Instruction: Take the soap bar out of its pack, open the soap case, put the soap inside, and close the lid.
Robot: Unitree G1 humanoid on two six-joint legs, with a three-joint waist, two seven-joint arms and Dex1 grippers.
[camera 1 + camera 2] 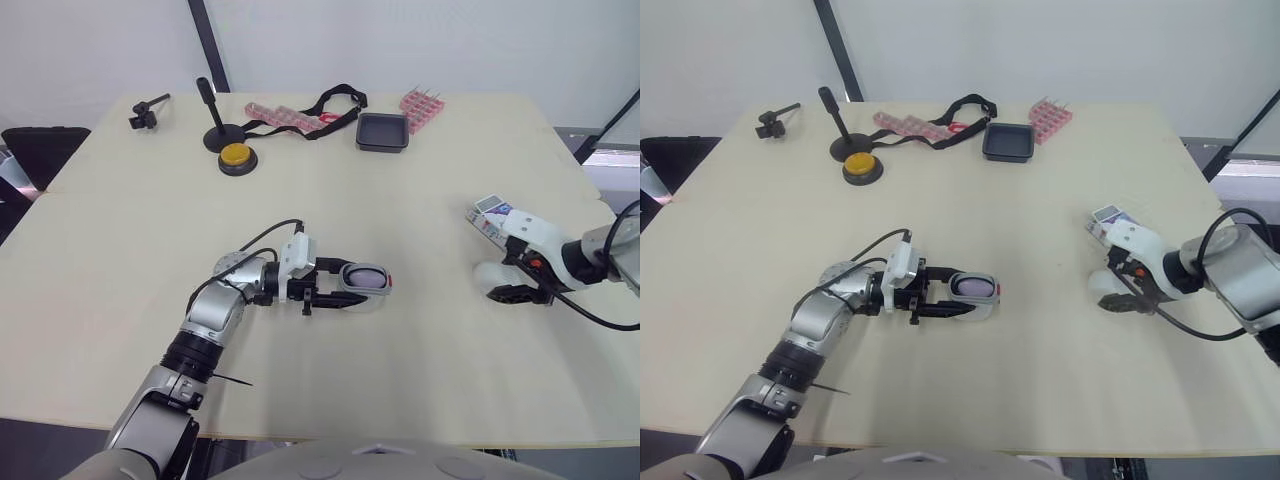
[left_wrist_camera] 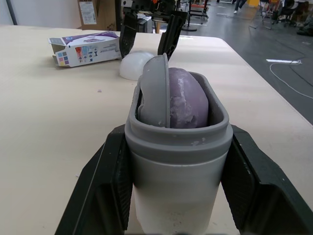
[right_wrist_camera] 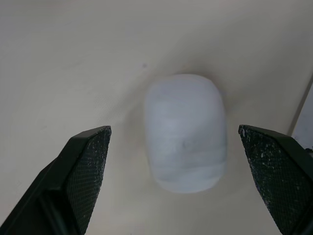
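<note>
Left gripper (image 1: 350,282): you have it pinching the case (image 2: 178,147), soap (image 2: 188,100) inside, near centre.
Right gripper (image 3: 173,132): spread wide over the lid (image 3: 186,161), right.
Pack (image 1: 490,215): just far of lid.

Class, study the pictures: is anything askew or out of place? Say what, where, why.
Yes. In the soap case held by the left gripper, a grey inner plate stands on edge beside the purple soap instead of lying flat. It pokes above the rim, so the lid may not seat.
</note>
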